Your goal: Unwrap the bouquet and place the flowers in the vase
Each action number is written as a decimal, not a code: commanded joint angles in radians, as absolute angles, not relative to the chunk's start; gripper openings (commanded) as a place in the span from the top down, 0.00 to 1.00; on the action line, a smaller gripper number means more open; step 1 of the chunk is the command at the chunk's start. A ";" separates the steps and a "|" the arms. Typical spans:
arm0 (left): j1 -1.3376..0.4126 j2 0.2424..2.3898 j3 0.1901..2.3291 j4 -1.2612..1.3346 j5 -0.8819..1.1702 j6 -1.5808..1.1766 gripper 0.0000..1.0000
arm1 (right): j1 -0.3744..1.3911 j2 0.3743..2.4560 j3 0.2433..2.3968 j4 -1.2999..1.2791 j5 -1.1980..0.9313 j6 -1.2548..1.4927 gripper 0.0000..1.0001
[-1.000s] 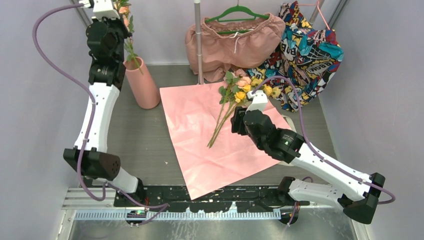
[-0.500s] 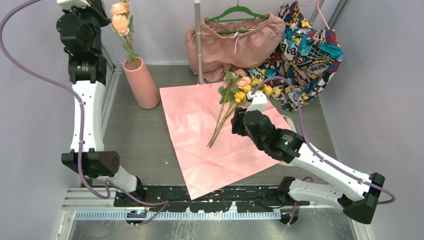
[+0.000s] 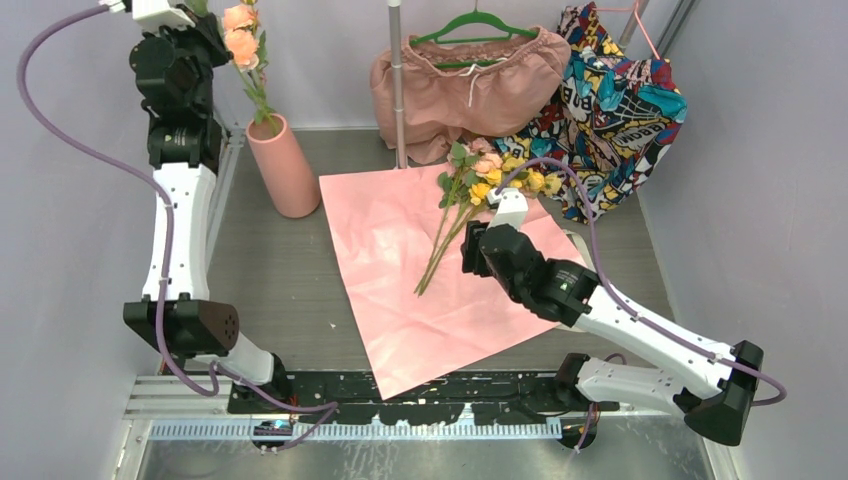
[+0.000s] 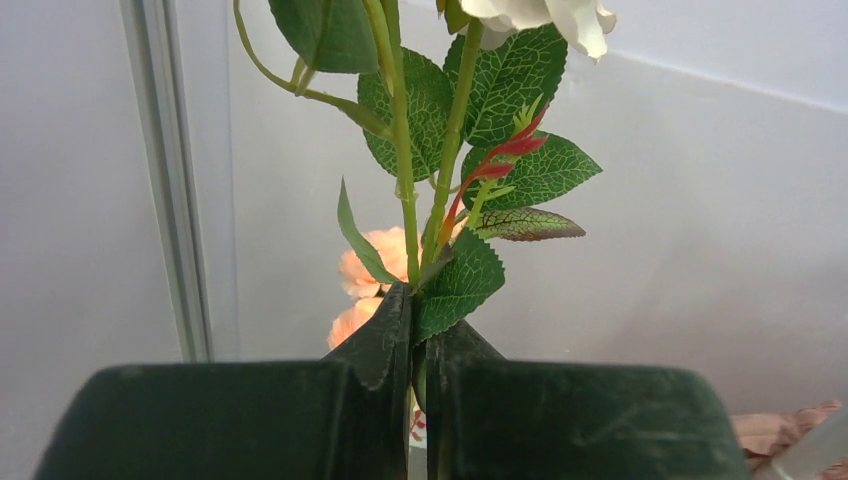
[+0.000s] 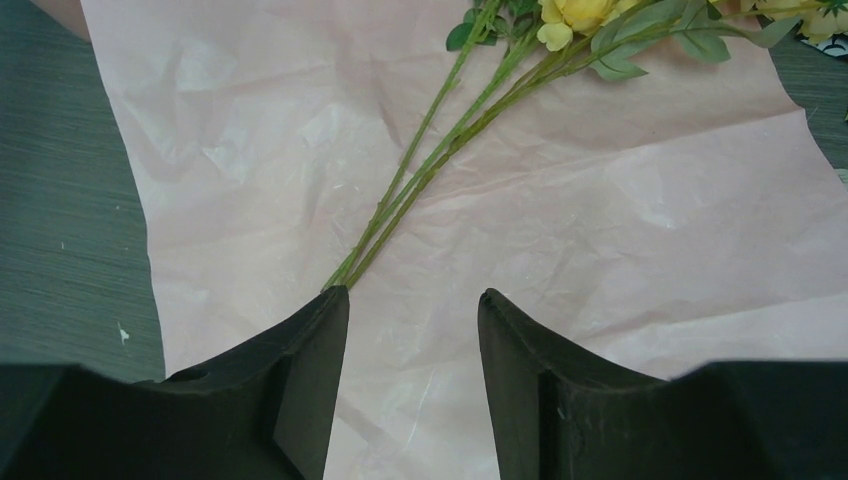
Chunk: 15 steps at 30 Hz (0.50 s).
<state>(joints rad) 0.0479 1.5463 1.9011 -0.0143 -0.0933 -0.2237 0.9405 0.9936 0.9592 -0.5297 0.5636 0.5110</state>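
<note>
Upper left of the overhead view, left pincer (image 3: 205, 18): raised high near the back wall and clenched on a leafy flower stem (image 4: 405, 200). Its wrist view shows both fingers (image 4: 380, 350) pressed together around the green stem, with leaves and a pale bloom above them.
Held stem: topped with a white bloom. It slants down to the right, and its lower end reaches the mouth of the vase.
Vase (image 3: 287, 170): salmon pink, standing upright on the grey counter (image 3: 270, 280), just beside the upper left corner of the paper.
Paper (image 3: 400, 290): a pale pink sheet spread open and creased across the middle of the counter.
Flowers (image 3: 472, 185): pink and yellow heads lying on the upper right part of the paper. The thin stems run down and to the left.
Right pincer (image 3: 468, 245): released, jaws apart with nothing between them, well above the paper just right of the stems. In its wrist view the stem ends lie at the tip of the finger on the left of the frame.
Back of the counter: pink shorts (image 3: 465, 85) on a green hanger, a printed garment (image 3: 620, 100), and a metal pole (image 3: 397, 80).
</note>
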 commanded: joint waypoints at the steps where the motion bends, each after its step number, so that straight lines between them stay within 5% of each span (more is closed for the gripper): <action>1: 0.050 1.572 1.876 0.074 -0.092 -0.211 1.00 | 0.937 0.980 0.942 -0.494 0.574 0.535 0.44; 15: 0.050 1.527 1.560 0.164 -0.178 -0.244 1.00 | 0.936 0.955 0.899 -0.460 0.544 0.553 0.45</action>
<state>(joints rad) 0.0479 1.5871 1.6535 0.0307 -0.1268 -0.2295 0.9401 0.9741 0.9054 -0.5209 0.5564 0.5316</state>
